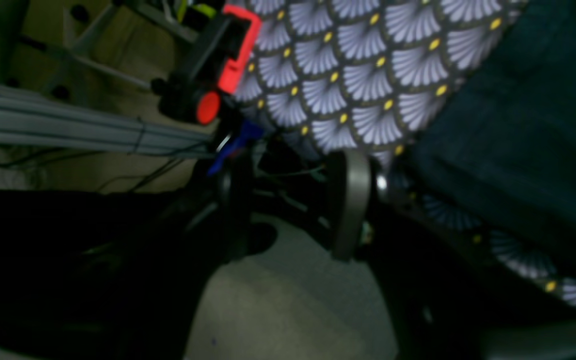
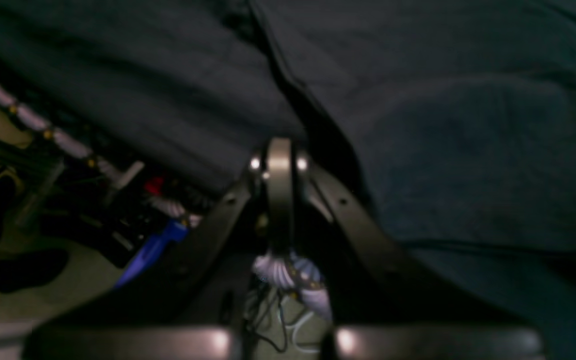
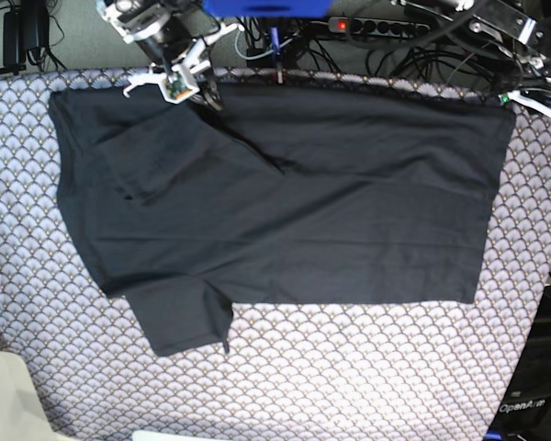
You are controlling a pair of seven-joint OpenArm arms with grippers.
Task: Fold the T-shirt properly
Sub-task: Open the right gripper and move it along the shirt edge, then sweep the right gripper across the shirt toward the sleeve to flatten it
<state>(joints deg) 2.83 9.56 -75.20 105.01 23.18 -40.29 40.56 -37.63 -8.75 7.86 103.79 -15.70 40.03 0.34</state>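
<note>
Left wrist view: the left gripper (image 1: 293, 200) sits at frame centre with its dark fingers (image 1: 348, 205) standing apart and nothing between them. It hangs past the table's edge, over floor. The grey fan-patterned tablecloth with yellow dots (image 1: 358, 70) fills the upper middle, and the plain dark charcoal T-shirt (image 1: 528, 140) lies on it at the right of the frame, near the fingers but apart from them. A red-and-black clamp (image 1: 223, 60) grips the table edge at upper left.

Right wrist view: the right gripper (image 2: 279, 165) is at centre, jaws pressed together. The blurred, dark picture does not show whether any cloth is pinched; the T-shirt fills the top and right of the frame, right against the tips.

Base view: the T-shirt is spread flat across the tablecloth, one sleeve tucked inward at upper left, the other lying out at lower left. The right gripper is moving above its top edge, upper left; the left one is at the upper right corner, by the hem.

To fold well, both arms should probably take the top edge evenly, lift only a little, and carry it downward together so the crease runs straight.
</note>
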